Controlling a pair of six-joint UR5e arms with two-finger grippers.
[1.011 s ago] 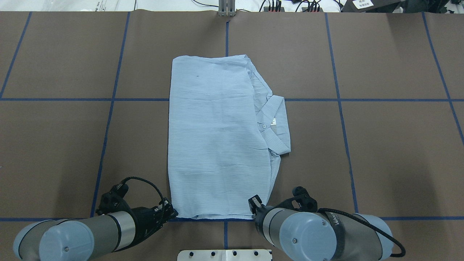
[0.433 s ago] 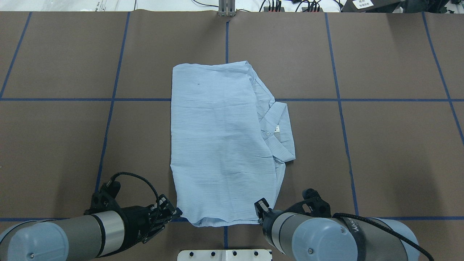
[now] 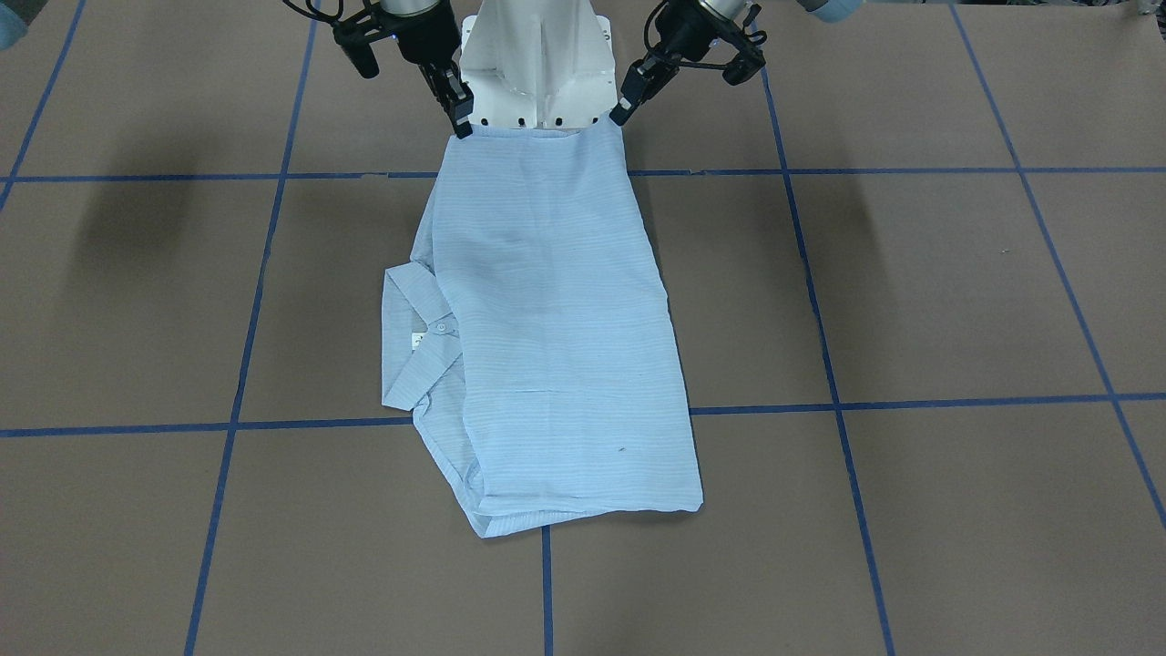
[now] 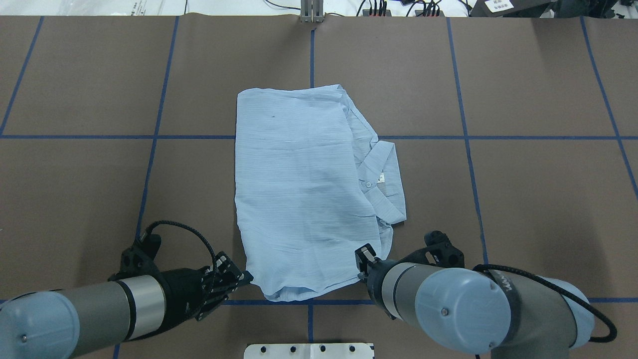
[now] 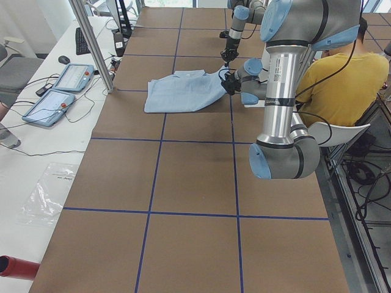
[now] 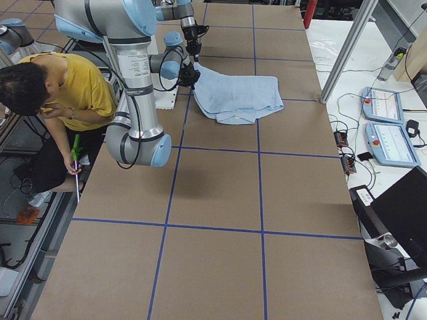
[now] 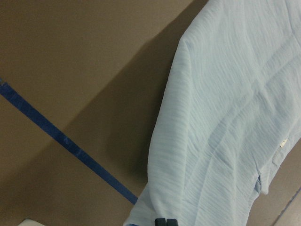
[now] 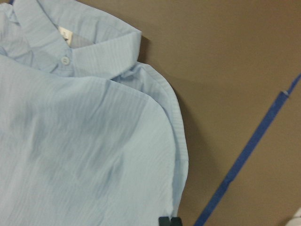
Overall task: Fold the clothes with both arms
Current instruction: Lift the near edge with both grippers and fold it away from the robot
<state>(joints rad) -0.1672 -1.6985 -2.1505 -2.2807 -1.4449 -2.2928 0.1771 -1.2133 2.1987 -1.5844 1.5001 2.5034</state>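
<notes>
The light blue shirt (image 4: pixel 299 189) lies folded lengthwise on the brown table, collar (image 4: pixel 386 174) sticking out on its right side. It also shows in the front-facing view (image 3: pixel 547 319). My left gripper (image 4: pixel 244 276) is shut on the shirt's near left corner. My right gripper (image 4: pixel 363 262) is shut on its near right corner. Both hold that near edge a little above the table, as the front-facing view shows for the left gripper (image 3: pixel 622 114) and the right gripper (image 3: pixel 462 123). Each wrist view shows cloth running to closed fingertips (image 7: pixel 165 221) (image 8: pixel 169 220).
The white base plate (image 4: pixel 309 350) sits at the table's near edge between the arms. Blue tape lines (image 4: pixel 466 137) cross the table. A person in a yellow shirt (image 5: pixel 342 79) sits behind the robot. Control tablets (image 5: pixel 61 85) and a metal post (image 5: pixel 91 43) are at the far side.
The shirt slid a little toward the robot and to the right. Both grippers then rose and moved forward with its near corners, lifting the near edge.
</notes>
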